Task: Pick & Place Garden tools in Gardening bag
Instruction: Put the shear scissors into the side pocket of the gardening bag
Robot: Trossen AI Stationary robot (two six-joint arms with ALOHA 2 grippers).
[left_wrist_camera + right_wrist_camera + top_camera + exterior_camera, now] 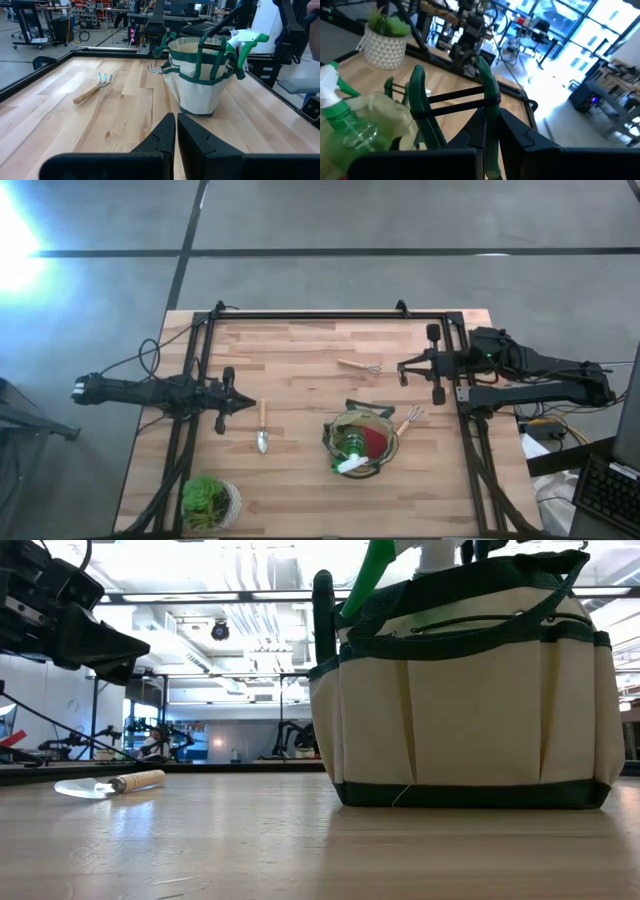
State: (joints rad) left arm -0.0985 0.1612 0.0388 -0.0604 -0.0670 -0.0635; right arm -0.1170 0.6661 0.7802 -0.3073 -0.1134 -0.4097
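Three tools still lie loose on the pale wood-plank counter (300,480): a silver trowel (262,427) with a wooden handle left of the gardening bag (360,442), a small wooden-handled rake fork (358,366) beyond it, and another small fork just right of the bag. The round tan fabric bag, trimmed dark green, holds a green spray bottle (350,450). Left end effector (250,406) closed, empty; right end effector (402,368) likewise.

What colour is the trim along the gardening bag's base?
Dark green, on a cream-tan gardening bag; the low view shows it best.
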